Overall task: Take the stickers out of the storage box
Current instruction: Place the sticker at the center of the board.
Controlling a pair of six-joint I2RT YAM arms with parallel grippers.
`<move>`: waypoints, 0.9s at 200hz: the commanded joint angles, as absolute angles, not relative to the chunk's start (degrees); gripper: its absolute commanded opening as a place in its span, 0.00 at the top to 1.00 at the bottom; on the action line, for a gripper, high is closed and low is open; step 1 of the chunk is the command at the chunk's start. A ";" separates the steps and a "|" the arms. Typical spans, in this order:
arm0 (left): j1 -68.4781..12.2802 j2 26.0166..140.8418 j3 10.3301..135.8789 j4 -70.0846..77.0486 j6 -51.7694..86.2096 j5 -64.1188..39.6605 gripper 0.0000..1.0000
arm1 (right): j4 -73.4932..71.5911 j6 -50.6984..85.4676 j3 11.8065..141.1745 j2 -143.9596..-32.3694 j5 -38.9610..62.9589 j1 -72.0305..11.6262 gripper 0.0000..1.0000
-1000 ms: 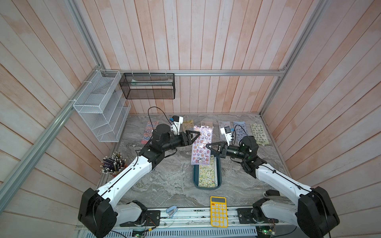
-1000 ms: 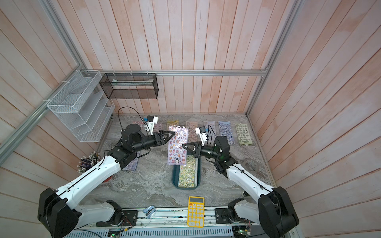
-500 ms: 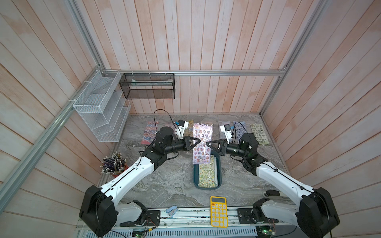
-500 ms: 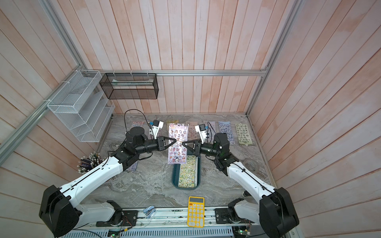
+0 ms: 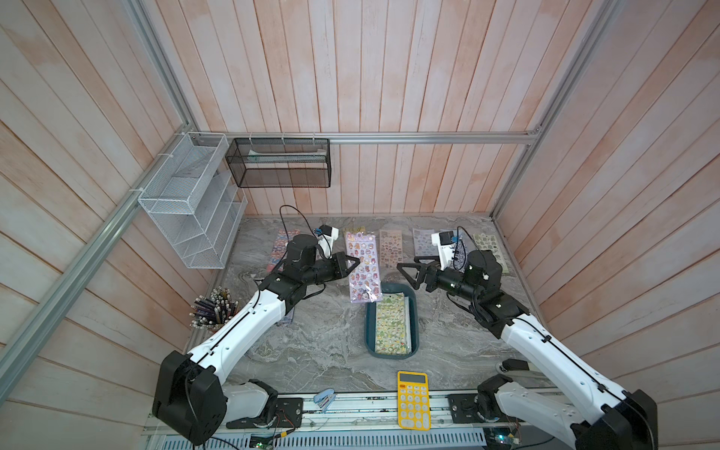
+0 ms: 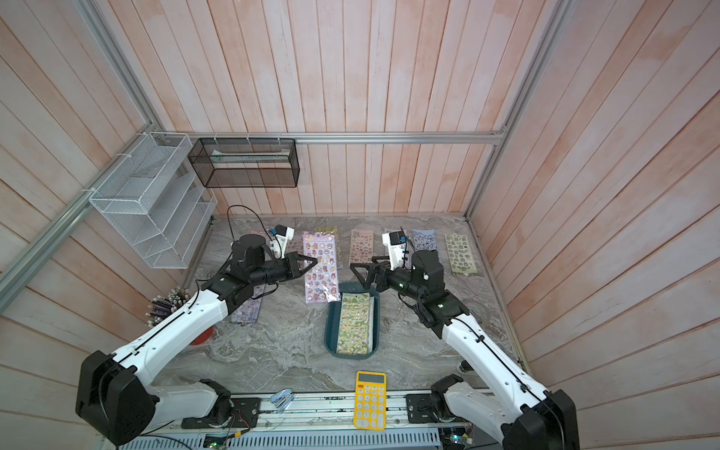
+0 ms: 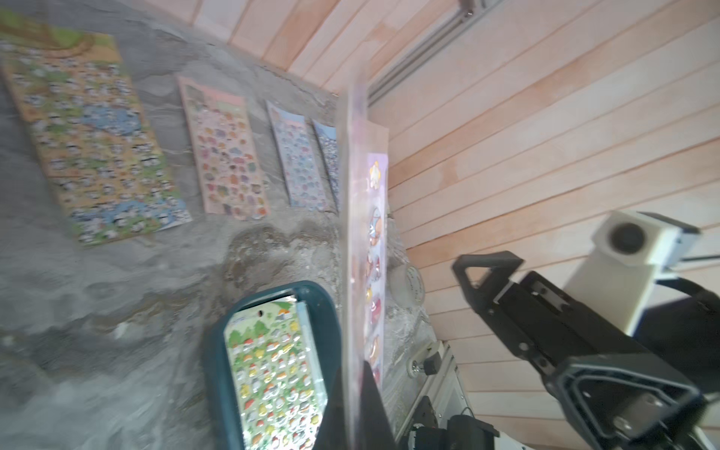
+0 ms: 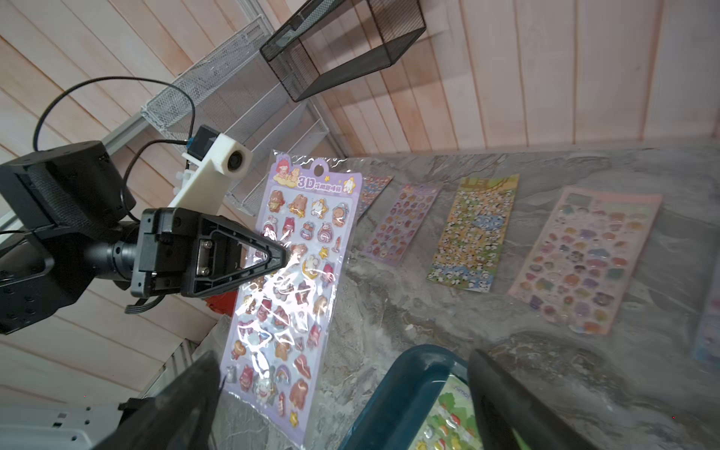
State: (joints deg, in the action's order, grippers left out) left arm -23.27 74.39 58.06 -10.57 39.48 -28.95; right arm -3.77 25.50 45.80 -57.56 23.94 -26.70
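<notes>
In the storage box (image 5: 368,323), near centre: one green-yellow sticker sheet (image 5: 391,325), flat. Clamped by the left gripper (image 5: 353,262) at its left edge: a lilac sticker sheet (image 5: 364,280), upright, just far-left of the box. Face-on from the right wrist, edge-on from the left. Spread wide and empty: the right gripper (image 5: 406,276), facing the left, apart from the sheet. More stickers (image 5: 390,243) flat along the far side.

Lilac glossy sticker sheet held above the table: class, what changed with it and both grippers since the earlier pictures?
The left gripper closed on the lilac glossy sticker sheet and drew it slightly toward its own side; the right gripper let go and stands open. The dark teal plastic storage box, its green sheet and the sheets on the table stayed put.
</notes>
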 commanded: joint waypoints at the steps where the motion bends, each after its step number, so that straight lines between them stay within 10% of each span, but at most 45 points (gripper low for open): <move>1: -18.27 73.21 57.08 -18.88 37.97 -25.08 1.00 | 0.57 22.15 45.91 -54.27 14.29 -26.72 0.00; 180: -12.14 91.73 57.71 -34.94 25.84 -12.20 1.00 | 5.90 15.09 43.03 -45.68 3.82 -26.72 0.01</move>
State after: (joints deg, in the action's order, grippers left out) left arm -12.34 89.67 55.68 -34.59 27.79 -13.04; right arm 5.23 15.40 44.42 -45.23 4.32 -26.70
